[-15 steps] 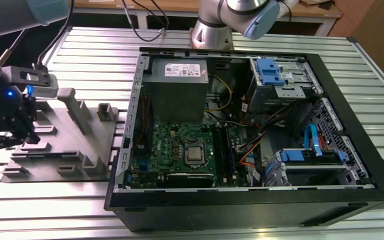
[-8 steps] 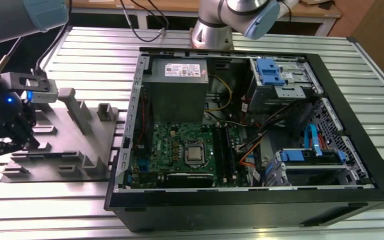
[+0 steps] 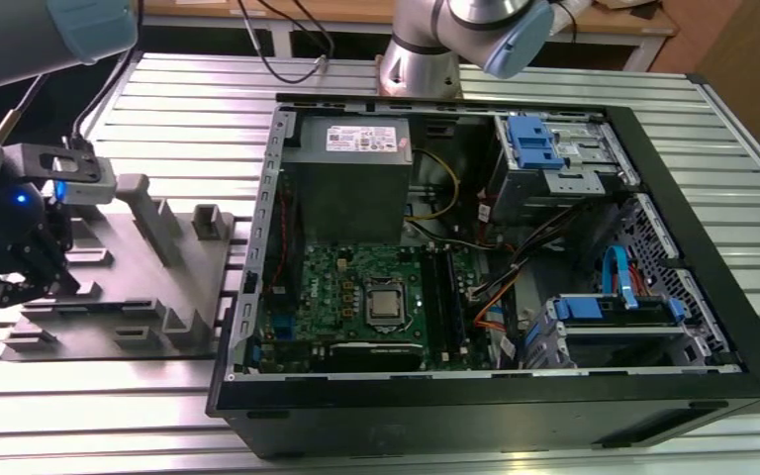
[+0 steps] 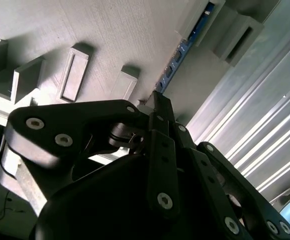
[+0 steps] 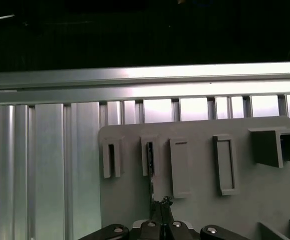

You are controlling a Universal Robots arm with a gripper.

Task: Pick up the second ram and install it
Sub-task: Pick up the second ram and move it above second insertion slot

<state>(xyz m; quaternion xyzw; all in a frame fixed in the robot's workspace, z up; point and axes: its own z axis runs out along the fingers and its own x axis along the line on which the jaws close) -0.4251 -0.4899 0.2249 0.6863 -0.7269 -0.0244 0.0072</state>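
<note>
Fingers (image 4: 159, 150) of the gripper (image 4: 157, 102) are drawn fully together, and nothing sits between their tips. Beyond the tips the blue stick of the second ram runs straight away, standing on its long edge, with its dark chips showing along one face in the second wrist view.

In the first wrist view the gripper (image 5: 160, 212) is lined up with the second ram (image 5: 150, 165), a thin dark line that leads into a raised slot holder. That holder is the second one counted from the corner of the grey fixture plate (image 5: 194, 210), in the row along the plate's far edge. The ram's farther part rests in it, so the stick is still seated on the plate.

Beyond that edge lies the ribbed metal table (image 5: 45, 165). In the exterior view the gripper (image 3: 11, 272) hangs over the edge of the fixture plate (image 3: 130, 297) at the exterior view's left. Just beside the plate, at its other edge, the open computer case (image 3: 697, 297) lies on the table (image 3: 90, 406), its motherboard (image 3: 353, 287) facing up. Past the case, at the table's far edge, stands the base of an arm (image 3: 420, 49).
</note>
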